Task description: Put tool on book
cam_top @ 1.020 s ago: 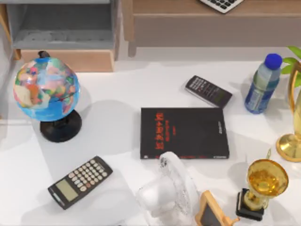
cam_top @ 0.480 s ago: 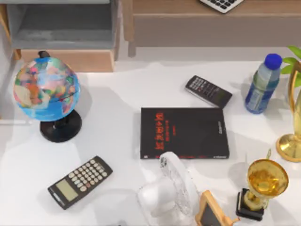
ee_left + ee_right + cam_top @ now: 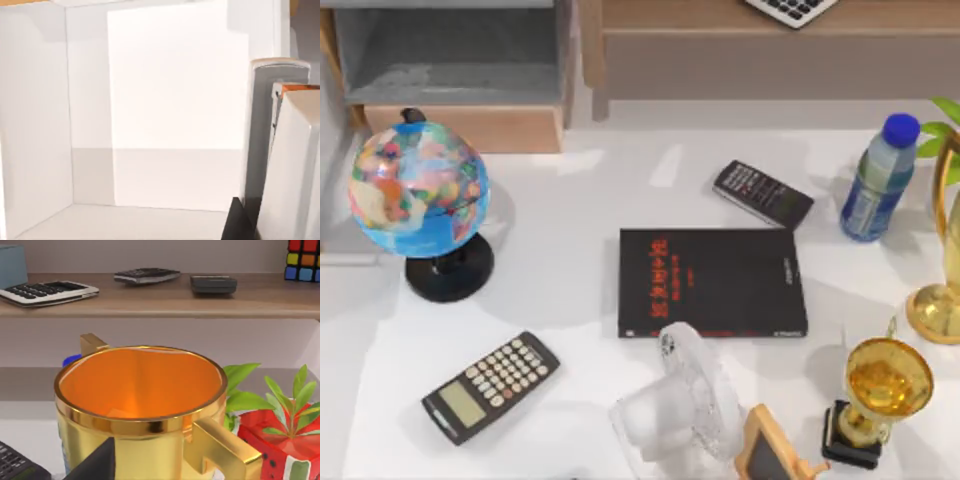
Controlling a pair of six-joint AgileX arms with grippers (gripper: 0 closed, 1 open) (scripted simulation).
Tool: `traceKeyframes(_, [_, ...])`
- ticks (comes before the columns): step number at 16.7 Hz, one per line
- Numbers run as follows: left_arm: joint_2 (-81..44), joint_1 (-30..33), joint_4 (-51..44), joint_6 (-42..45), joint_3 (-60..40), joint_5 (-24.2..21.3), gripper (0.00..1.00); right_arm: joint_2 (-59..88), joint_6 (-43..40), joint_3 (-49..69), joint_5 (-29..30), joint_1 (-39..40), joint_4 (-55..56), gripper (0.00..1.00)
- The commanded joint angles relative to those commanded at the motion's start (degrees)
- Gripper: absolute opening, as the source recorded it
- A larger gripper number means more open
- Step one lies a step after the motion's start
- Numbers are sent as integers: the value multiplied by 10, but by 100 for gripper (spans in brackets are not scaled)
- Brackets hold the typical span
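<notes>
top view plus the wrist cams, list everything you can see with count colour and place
book: 1, black with red characters, table centre
calculators: 2, dark; one with pale keys front left, one just behind the book
globe: 1, blue multicolour on black stand, left side
water bottle: 1, clear with blue cap, right rear
fan: 1, white, in front of the book
trophy: 1, gold on black base, front right
small framed board: 1, wooden frame, front edge
shelf calculator: 1, white with dark keys, right wrist view
puzzle cube: 1, multicolour, same shelf
</notes>
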State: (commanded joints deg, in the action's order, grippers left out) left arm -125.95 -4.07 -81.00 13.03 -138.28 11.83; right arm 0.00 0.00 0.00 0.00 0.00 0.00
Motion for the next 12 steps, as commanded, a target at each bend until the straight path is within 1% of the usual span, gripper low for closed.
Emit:
traceKeyframes(3, [13, 90, -2, -90, 7, 15, 0, 0, 0, 0, 0, 0, 0, 100])
traceKeyframes(6, [1, 193, 4, -206, 17, 13, 0, 0, 0, 0, 0, 0, 0, 100])
traceKeyframes(9, [-35, 301, 16, -335, 30, -4, 0, 0, 0, 0, 0, 0, 0, 100])
traceKeyframes(12, [-82, 398, 29, -453, 43, -31, 0, 0, 0, 0, 0, 0, 0, 100])
